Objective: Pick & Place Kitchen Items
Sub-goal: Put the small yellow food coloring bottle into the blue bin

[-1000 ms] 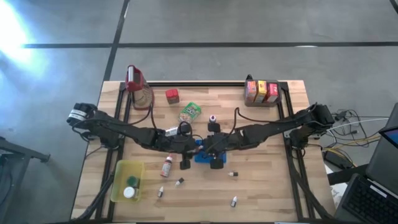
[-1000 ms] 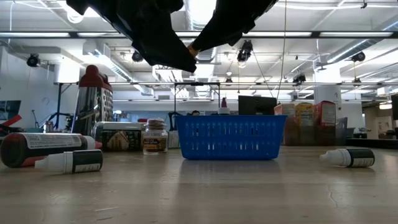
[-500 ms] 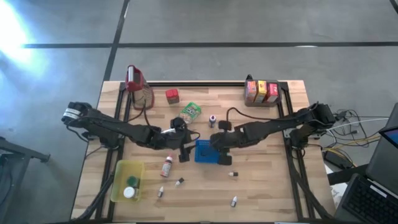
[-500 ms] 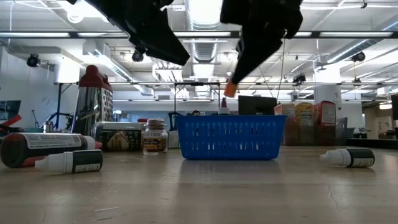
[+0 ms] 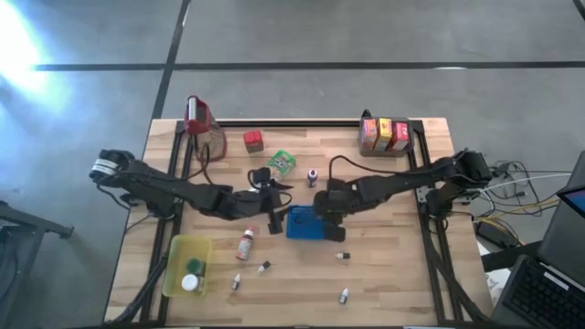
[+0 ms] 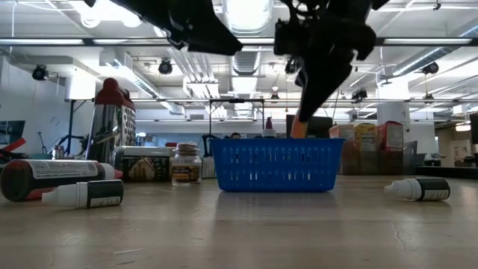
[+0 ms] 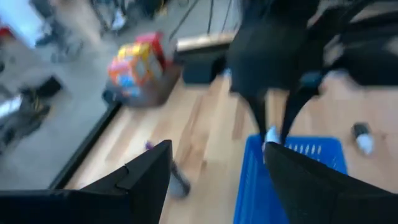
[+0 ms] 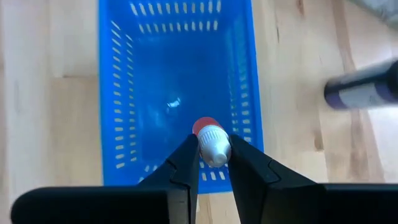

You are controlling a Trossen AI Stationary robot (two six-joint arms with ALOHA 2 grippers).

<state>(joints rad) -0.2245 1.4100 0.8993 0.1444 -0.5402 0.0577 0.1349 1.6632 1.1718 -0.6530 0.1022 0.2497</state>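
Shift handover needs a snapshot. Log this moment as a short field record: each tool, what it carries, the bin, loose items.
right tool: shut on small bottle, red with a white cap, held above the blue tray
left tool: open, carrying nothing, beside the tray
blue tray: mid-table, looks empty inside
yellow bin: near the table's front left corner, holds round items
loose small bottles: several lie on the wood in front of the tray, one at
cartons: grouped at the back right
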